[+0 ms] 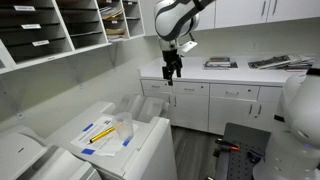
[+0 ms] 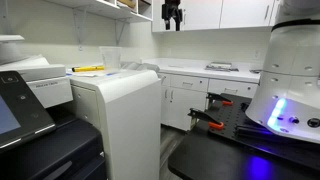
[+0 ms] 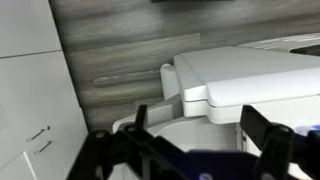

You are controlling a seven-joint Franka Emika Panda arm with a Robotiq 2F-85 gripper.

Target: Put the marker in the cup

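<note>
Marker: the slim yellow-orange stick-shaped marker (image 1: 103, 131) lies flat on a white sheet of paper (image 1: 120, 141). The sheet is on top of a large white office printer (image 1: 152, 135). In an exterior view the marker (image 2: 88, 69) shows only as a thin yellow line on the machine's top. It sits far below the fingers and off to one side, well apart from them, with nothing of the arm touching it.

Cup: the small clear plastic cup (image 1: 136, 104) is only a faint see-through outline at the far end of the printer top. It is closer to the spot beneath the fingers than the marker is. It stands upright. The marker is not in it.

Small strips of blue tape hold the sheet down.

Gripper: the black Robotiq gripper (image 1: 172, 70) hangs high on the white arm (image 1: 176, 20) and points down. It also shows at the top edge of an exterior view (image 2: 172, 14). In the wrist view the gripper (image 3: 200, 140) has its two dark fingers (image 3: 140, 128) spread wide, with nothing between them.

Past the fingers in the wrist view:
- a white corner of the printer (image 3: 250, 75)
- grey wood-grain floor (image 3: 110, 60)
- a white cabinet door (image 3: 25, 80)

Behind the fingers runs a white counter with drawers (image 1: 215, 95), and some flat things lie on it. Open white pigeonhole shelves (image 1: 60, 30) hang on the wall above the printer. A rounded white machine with a blue glow (image 2: 290, 90) stands to the side.
</note>
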